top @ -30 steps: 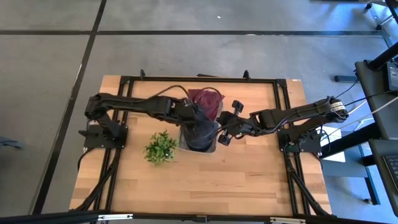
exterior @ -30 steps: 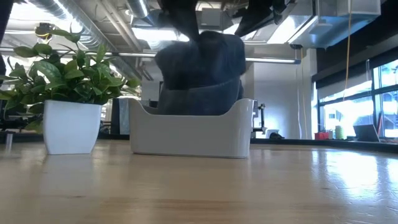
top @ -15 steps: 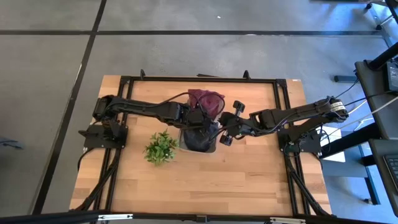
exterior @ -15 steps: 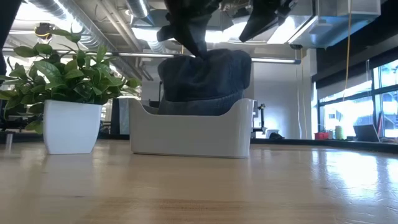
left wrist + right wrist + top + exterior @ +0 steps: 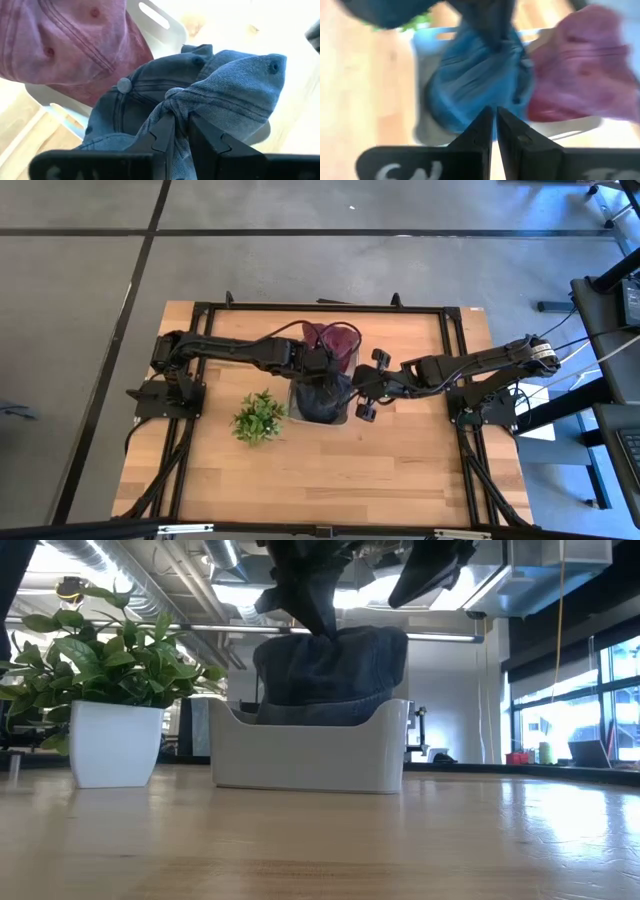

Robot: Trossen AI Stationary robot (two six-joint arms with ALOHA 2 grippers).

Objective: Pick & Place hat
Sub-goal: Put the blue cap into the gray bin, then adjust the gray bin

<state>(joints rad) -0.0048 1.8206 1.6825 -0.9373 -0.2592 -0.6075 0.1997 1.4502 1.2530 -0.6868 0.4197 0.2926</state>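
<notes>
Blue denim hat (image 5: 322, 395) sits bunched in the white bin (image 5: 305, 750) near table centre, crown rising above the rim in the low view (image 5: 330, 665). Left gripper (image 5: 181, 125) directly over the bin, fingers pressed together on a pinched fold of the hat's fabric; the fold stands up between them. A second hat, maroon (image 5: 332, 340), lies at the bin's far end, partly over the rim, touching the blue one (image 5: 65, 40). Right gripper (image 5: 493, 122) hovers just beside the bin on the right arm's side, fingers pressed together, nothing between them, clear of the cloth. Potted plant (image 5: 258, 418) stands on the table (image 5: 330, 470) just beside the bin, on the left arm's side.
</notes>
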